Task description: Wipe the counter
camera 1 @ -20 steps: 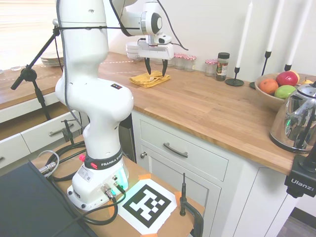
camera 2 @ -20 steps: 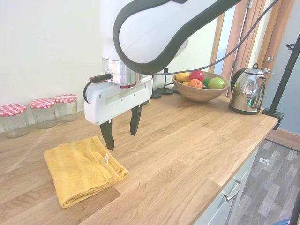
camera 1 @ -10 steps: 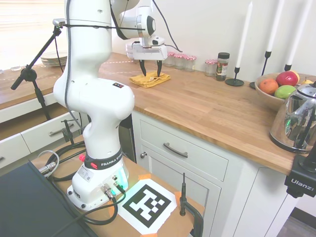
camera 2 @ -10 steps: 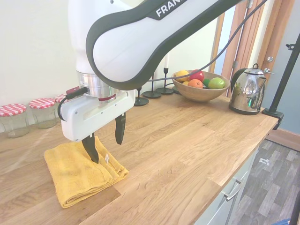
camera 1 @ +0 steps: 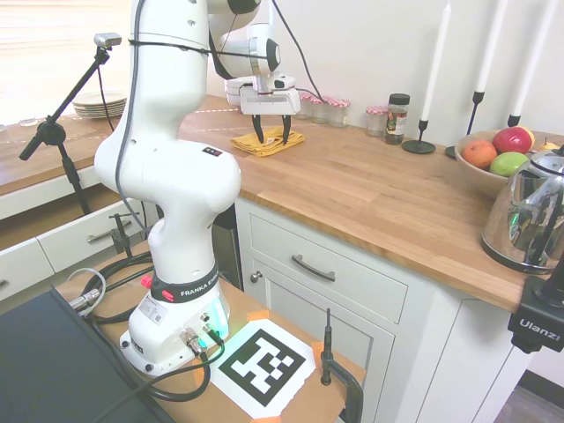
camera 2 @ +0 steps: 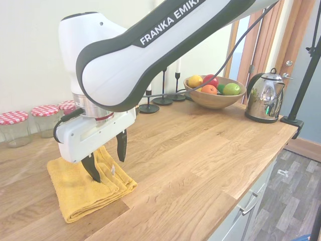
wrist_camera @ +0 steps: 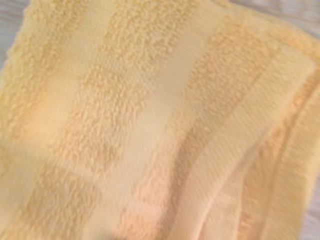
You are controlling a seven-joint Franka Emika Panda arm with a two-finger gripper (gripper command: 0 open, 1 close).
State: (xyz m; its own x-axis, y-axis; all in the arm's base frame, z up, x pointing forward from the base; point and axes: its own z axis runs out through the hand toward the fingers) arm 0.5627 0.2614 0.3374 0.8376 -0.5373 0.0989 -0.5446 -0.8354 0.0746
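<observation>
First exterior view: the long brown butcher-block wooden counter tops white cabinets — a folded yellow terry towel lies on it.

Second exterior view: the white two-finger gripper hangs spread over the towel, grasping nothing.

Wrist view: blurred towel ribs.

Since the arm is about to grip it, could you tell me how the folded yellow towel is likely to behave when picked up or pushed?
The yellow towel looks like soft terry folded in layers, so it will probably flop and partly unfold if lifted. It appears light for its size. Pushed flat by the open gripper, it should slide over the smooth counter, though loose edges may bunch up.
</observation>
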